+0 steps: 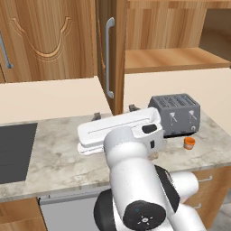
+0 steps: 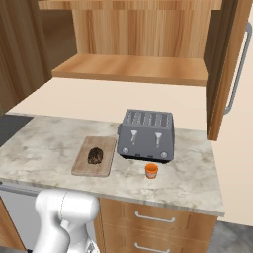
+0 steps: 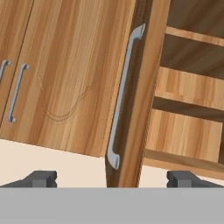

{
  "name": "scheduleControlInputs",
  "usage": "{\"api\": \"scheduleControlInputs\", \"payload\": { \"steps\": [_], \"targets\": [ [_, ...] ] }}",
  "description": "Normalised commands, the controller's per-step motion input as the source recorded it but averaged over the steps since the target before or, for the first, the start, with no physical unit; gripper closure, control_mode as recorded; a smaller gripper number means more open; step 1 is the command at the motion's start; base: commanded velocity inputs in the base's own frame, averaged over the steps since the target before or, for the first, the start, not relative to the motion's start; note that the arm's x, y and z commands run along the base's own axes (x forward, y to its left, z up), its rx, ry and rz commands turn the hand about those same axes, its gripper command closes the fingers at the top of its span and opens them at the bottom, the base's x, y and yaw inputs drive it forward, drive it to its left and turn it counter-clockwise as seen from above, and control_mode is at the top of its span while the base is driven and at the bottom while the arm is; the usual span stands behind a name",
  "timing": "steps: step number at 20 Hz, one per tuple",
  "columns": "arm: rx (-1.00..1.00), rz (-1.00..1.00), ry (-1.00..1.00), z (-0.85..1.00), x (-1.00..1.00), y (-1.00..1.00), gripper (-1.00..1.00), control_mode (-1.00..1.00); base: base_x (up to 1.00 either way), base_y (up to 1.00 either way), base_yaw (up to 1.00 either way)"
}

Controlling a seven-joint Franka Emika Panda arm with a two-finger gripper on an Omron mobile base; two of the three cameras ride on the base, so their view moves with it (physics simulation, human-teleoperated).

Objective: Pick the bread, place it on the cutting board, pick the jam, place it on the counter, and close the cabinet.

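1. You see the cabinet (image 1: 45,40) filling the wall at twelve o'clock. One door (image 3: 131,109) stands open, edge-on to you in the hand view, with its long grey handle (image 3: 122,96) running down it and bare shelves (image 2: 133,69) showing behind.
2. The counter (image 2: 49,143) runs below it, marbled and pale-edged, with a dark cooktop (image 1: 16,151) at its nine o'clock end in the left base view.
3. The toaster (image 2: 147,134) sits near the middle of the counter, at about one o'clock from the arm.
4. The cutting board (image 2: 84,165) lies flat just beside the toaster, on its nine o'clock side.
5. The bread (image 2: 95,155) rests on the board, near the middle.
6. The jam (image 2: 151,170) stands upright on the counter at six o'clock from the toaster, near but apart.
7. Your gripper (image 3: 113,179) points up at the open door, jaws spread wide with nothing between them; the fingertips (image 3: 41,178) flank the door's lower edge without touching.
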Motion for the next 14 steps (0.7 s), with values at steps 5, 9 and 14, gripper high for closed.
{"api": "scheduleControlInputs", "payload": {
  "steps": [5, 9, 14],
  "targets": [
    [0.00, -0.08, -0.08, -0.10, 0.09, 0.11, -1.00, -1.00, 0.00, 0.00, 0.00],
    [0.00, -0.10, -0.06, -0.01, 0.11, 0.08, -1.00, -1.00, 0.00, 0.00, 0.00],
    [0.00, -0.11, -0.04, 0.00, 0.07, 0.03, -1.00, -1.00, 0.00, 0.00, 0.00]
  ]
}}
